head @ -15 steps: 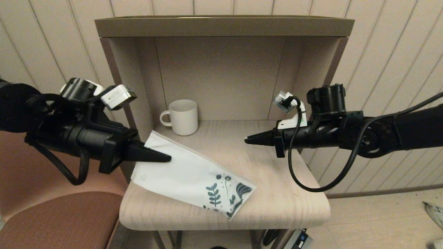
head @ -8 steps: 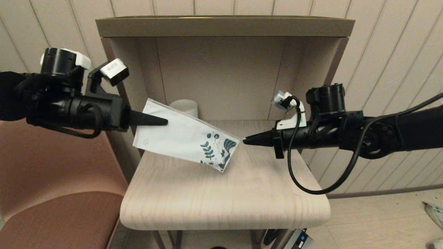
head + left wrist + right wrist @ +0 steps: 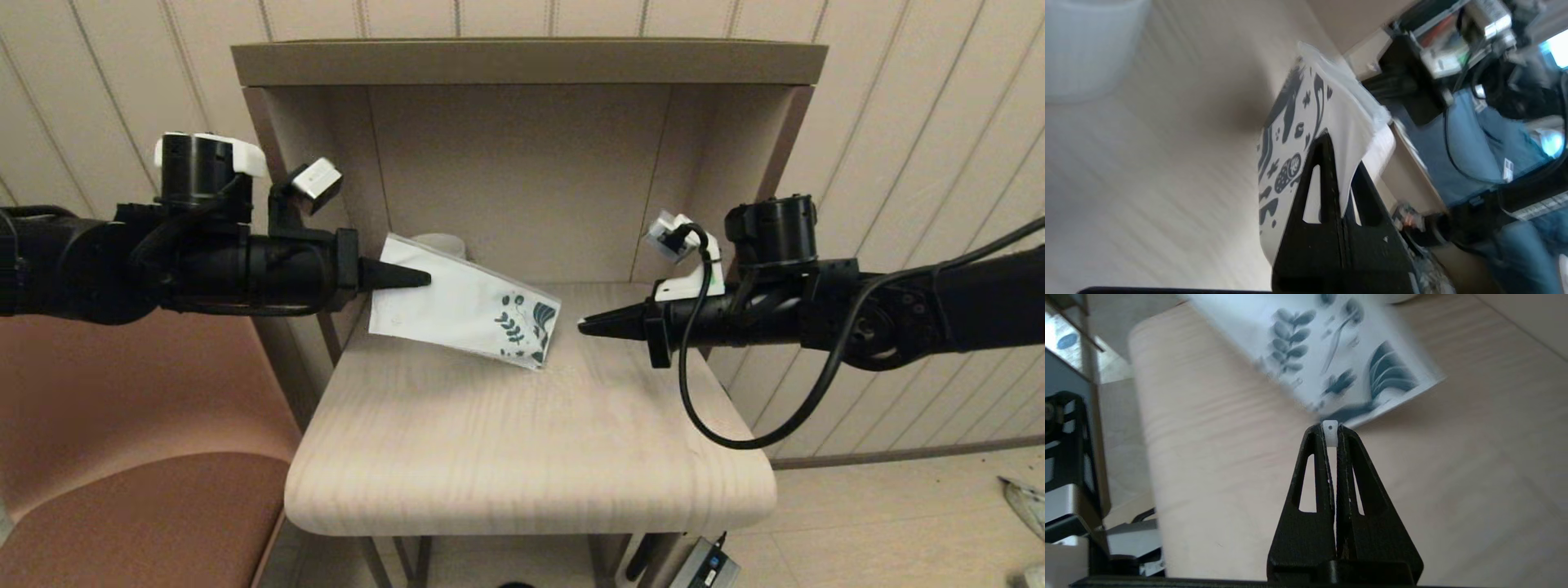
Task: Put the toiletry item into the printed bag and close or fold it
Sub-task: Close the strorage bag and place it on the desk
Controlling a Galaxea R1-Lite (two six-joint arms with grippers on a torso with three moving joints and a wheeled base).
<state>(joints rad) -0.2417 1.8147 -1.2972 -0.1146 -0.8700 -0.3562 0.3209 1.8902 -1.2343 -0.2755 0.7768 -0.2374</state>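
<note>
progress: early, nothing bagged or folded yet | left gripper [image 3: 420, 279] pinching printed bag [image 3: 465, 312] up off table [image 3: 531, 457] | right gripper [image 3: 584, 329] clamped on toiletry item [image 3: 1329, 430], just beside the bag's printed end

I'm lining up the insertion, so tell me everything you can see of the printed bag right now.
The printed bag is a flat, white, oblong soft pouch with dark teal leaf and flower prints at one end. It looks thin and pliable. The left gripper is shut on its plain end and holds it off the table, tilted, with the printed end lowest and nearest the right gripper. Whether its low corner touches the table is unclear. It partly hides the mug.
</note>
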